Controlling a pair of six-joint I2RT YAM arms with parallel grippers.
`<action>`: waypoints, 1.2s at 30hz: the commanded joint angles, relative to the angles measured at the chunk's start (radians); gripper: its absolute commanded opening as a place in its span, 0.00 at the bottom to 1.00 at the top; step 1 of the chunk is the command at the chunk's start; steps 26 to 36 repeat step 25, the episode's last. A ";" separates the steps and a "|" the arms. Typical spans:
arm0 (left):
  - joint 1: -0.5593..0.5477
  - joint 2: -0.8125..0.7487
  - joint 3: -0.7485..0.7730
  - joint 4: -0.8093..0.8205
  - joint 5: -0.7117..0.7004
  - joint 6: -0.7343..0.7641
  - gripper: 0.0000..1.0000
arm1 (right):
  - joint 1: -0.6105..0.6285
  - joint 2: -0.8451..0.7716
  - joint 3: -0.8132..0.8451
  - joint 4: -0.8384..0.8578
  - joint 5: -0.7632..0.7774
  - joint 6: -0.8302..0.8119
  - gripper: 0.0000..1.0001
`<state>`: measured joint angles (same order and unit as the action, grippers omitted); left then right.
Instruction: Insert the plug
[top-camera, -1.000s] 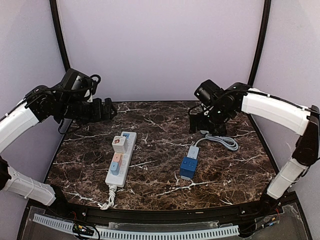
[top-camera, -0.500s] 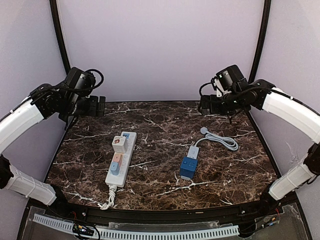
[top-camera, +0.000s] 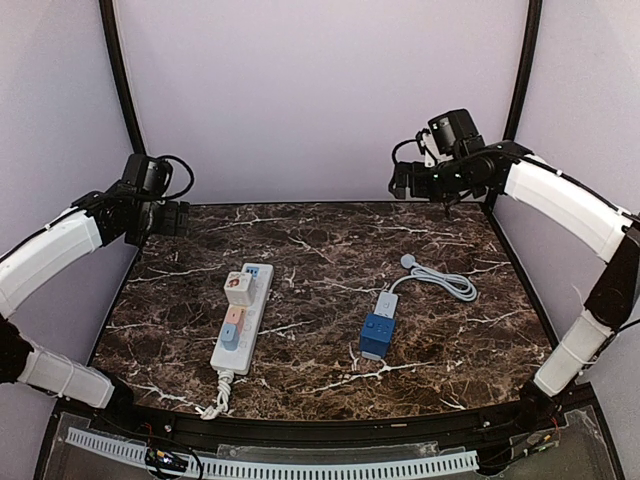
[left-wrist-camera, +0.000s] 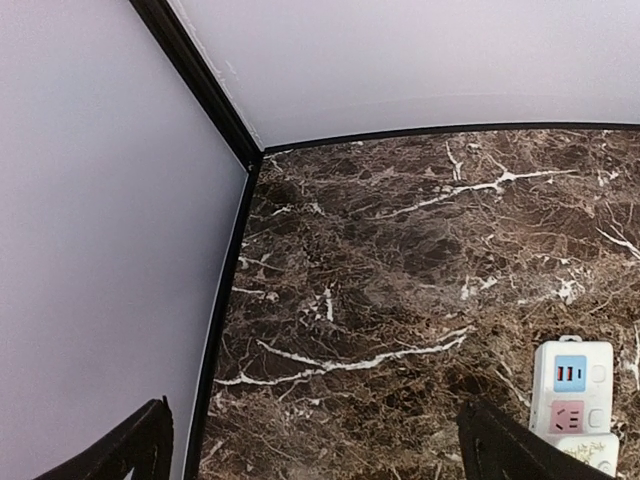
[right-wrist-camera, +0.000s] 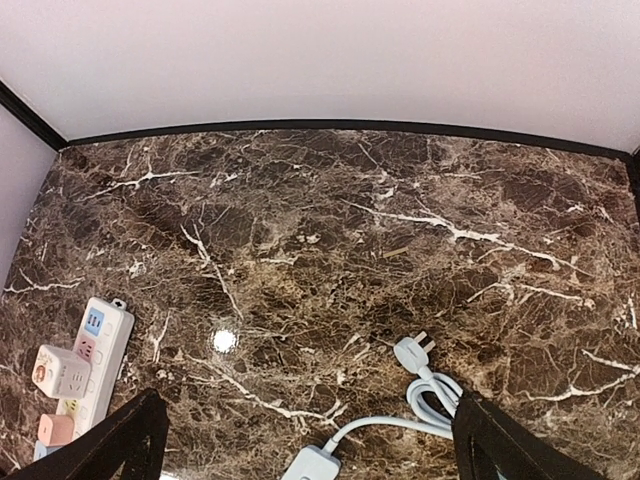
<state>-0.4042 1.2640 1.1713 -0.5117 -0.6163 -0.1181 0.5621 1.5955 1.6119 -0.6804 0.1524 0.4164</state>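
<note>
So, progress: nothing is getting plugged in yet, all steps are waiting.
Plug (top-camera: 408, 262): lying loose toward the surface's (top-camera: 320, 240) right edge, well apart from the power strip (top-camera: 243, 315).
Left claw (left-wrist-camera: 322, 448): hanging spread wide, empty, by the far-left corner.
Right claw (right-wrist-camera: 318, 445): same, by the far-right corner.

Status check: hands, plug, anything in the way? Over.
Left hand open, empty, raised. Right hand same. Plug lying loose on table, not inserted. Nothing between it and power strip.

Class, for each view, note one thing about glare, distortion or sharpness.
Right wrist: a small round glare spot on the marble table, whose back edge bows from wide-angle distortion. Left wrist: the same bowed edge, no glare; the power strip is cut off by the frame. Top external: even, soft light, everything sharp.
</note>
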 joint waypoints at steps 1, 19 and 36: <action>0.082 0.005 -0.067 0.121 0.095 0.052 0.99 | -0.019 0.012 0.005 0.091 -0.042 -0.035 0.99; 0.283 0.113 -0.177 0.333 0.262 0.070 0.99 | -0.092 0.121 0.021 0.179 -0.042 -0.023 0.99; 0.284 0.136 -0.184 0.346 0.265 0.061 0.99 | -0.112 0.126 0.031 0.179 -0.047 -0.061 0.99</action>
